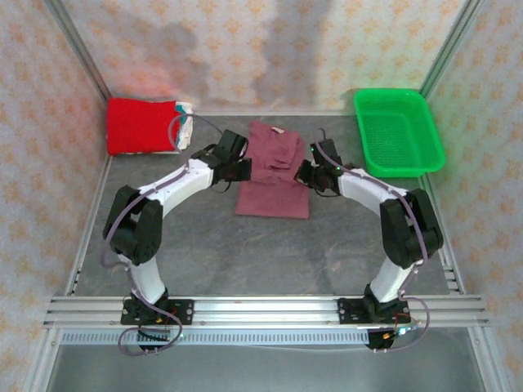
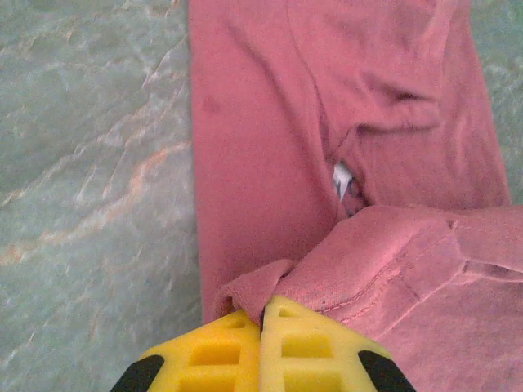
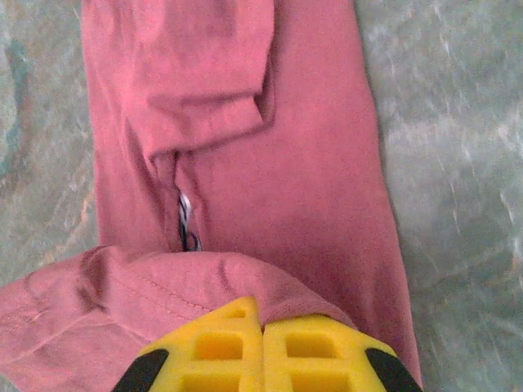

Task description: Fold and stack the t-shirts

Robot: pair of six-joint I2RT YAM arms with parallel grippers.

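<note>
The maroon t-shirt (image 1: pixel 273 175) lies in the middle of the table, folded lengthwise into a narrow strip with its sleeves tucked in. My left gripper (image 1: pixel 242 169) is at the strip's left edge, its yellow fingers (image 2: pixel 212 347) shut on a pinch of the maroon t-shirt (image 2: pixel 270 163). At the right edge my right gripper (image 1: pixel 306 174) is also shut on the maroon t-shirt (image 3: pixel 270 163), cloth bunched above its fingers (image 3: pixel 315 343). Both hold up the same folded-over end. A bit of white print peeks out at the sleeve gap. A bright red folded shirt (image 1: pixel 140 124) sits at the back left on a whitish one (image 1: pixel 185 108).
A green plastic basket (image 1: pixel 400 131) stands at the back right. Patterned walls close in the grey table (image 1: pixel 261 253) on three sides, and an aluminium rail (image 1: pixel 261 309) carries both arm bases along the near edge.
</note>
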